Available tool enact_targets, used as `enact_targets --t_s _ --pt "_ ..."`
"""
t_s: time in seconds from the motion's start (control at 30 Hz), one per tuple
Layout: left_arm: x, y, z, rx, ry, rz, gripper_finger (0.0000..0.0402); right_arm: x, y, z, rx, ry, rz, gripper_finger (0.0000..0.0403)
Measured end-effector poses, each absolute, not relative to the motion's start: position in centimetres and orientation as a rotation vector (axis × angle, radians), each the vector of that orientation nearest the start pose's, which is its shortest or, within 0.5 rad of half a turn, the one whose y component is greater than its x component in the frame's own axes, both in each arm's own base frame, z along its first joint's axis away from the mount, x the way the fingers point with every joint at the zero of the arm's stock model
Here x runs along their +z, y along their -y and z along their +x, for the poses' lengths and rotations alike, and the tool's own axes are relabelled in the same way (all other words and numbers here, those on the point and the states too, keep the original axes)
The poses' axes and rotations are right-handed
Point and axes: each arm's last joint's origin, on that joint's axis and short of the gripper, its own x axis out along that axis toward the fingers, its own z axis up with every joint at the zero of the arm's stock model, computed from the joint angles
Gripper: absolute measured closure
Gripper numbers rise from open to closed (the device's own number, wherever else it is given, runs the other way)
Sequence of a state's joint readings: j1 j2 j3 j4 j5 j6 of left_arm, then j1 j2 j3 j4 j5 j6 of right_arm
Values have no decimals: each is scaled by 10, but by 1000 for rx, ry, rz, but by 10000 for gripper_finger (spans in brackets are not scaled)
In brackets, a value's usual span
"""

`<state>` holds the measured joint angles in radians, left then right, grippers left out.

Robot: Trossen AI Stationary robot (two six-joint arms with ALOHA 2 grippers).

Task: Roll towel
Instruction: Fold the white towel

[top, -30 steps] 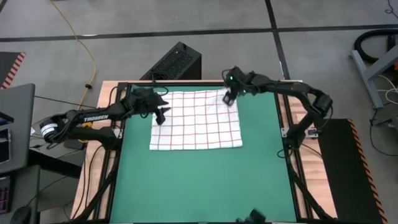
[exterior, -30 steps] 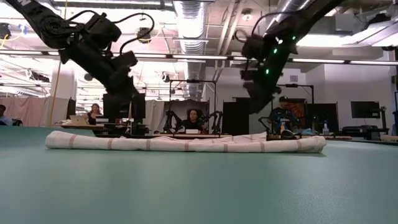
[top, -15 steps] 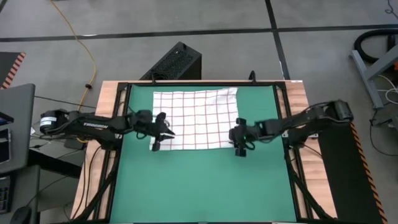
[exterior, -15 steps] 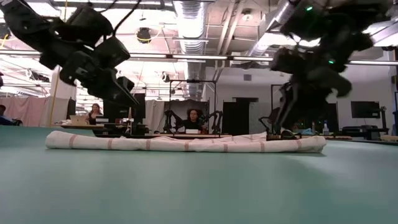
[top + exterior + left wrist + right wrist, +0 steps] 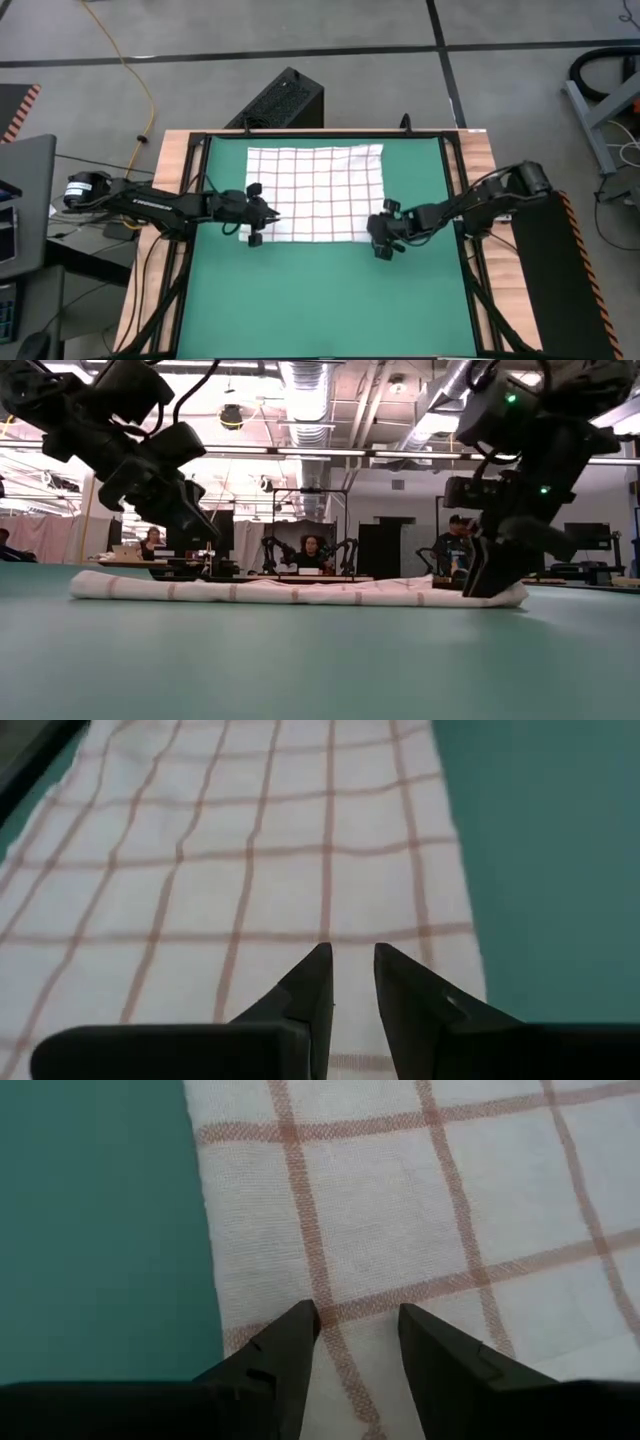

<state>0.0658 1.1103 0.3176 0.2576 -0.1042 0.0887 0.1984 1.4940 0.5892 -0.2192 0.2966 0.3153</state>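
The green mat covering the worktop lies bare on its near half. Just beyond that, both dark arms reach in low from the sides, each stretched nearly flat across the mat toward the middle. The left gripper sits at the near left corner of the white soft cloth towel with a thin dark-red check grid; its fingers stand a little apart, tips held above the cloth near that edge. The right gripper is at the near right corner, angled steeply down in the low view, its fingers also slightly apart with a narrow strip of towel between them; whether this pair actually pinches the cloth cannot be told. The towel lies flat, spread out on the far half of the mat, centred between the arms.
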Motion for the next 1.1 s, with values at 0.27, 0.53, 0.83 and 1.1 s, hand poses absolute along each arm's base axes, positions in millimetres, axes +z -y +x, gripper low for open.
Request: enact_targets --t_s 0.27,0.53,0.83,1.1 --pt "147 -17 193 183 -593 102 335 128 -68 222 -244 -1062 -43 230" --pt "159 -13 198 184 -403 87 335 176 -80 216 -275 -827 -91 230" --pt "166 -6 203 165 -309 85 335 182 -102 204 -186 -805 -48 209" --pt "146 -6 207 172 -420 35 335 140 -111 202 -260 -1007 -108 170"
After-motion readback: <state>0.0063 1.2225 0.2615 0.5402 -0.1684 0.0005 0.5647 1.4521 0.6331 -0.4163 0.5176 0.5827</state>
